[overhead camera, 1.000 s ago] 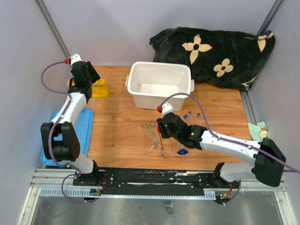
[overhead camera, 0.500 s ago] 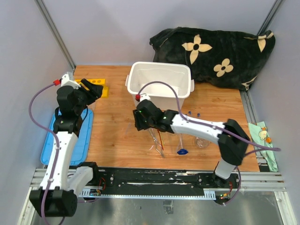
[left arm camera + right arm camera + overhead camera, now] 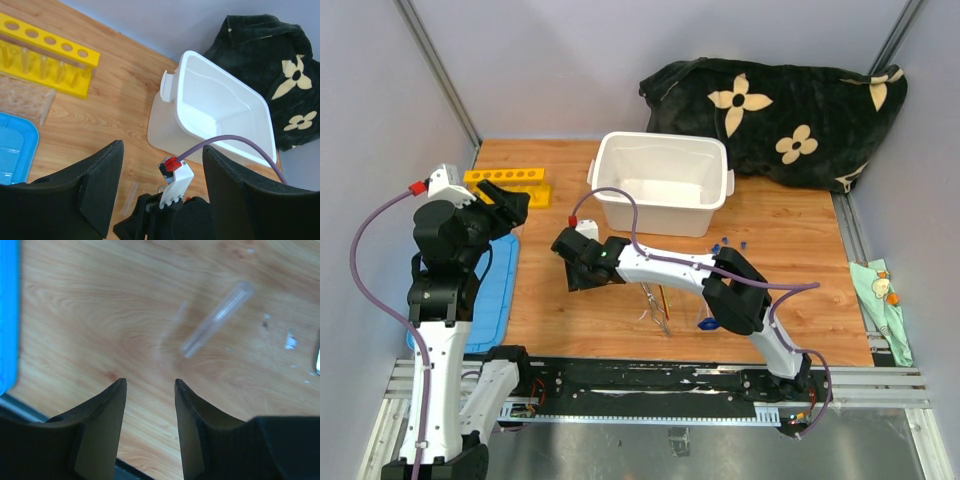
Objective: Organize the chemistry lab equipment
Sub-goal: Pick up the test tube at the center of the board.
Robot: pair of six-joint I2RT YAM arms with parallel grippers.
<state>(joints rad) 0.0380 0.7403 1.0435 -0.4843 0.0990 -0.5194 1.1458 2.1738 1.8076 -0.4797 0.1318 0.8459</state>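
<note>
A clear glass tube lies on the wood just ahead of my right gripper, which hovers low with its jaws open and empty. In the top view the right gripper reaches far left, past the metal tweezers, the thin red-orange tool, the blue-based glass piece and the blue-capped tubes. My left gripper is raised near the yellow holed tube rack, open and holding nothing. The left wrist view looks down between its fingers onto the right arm's wrist and shows the rack.
A white plastic bin stands at the back centre, with the black flower-patterned blanket behind it to the right. A blue lid lies flat at the left edge. A patterned cloth sits off the right edge.
The right arm swung left from the tweezers to the area beside the blue lid, its jaws wider. The left arm rose and pulled back from the far-left corner toward the near side.
</note>
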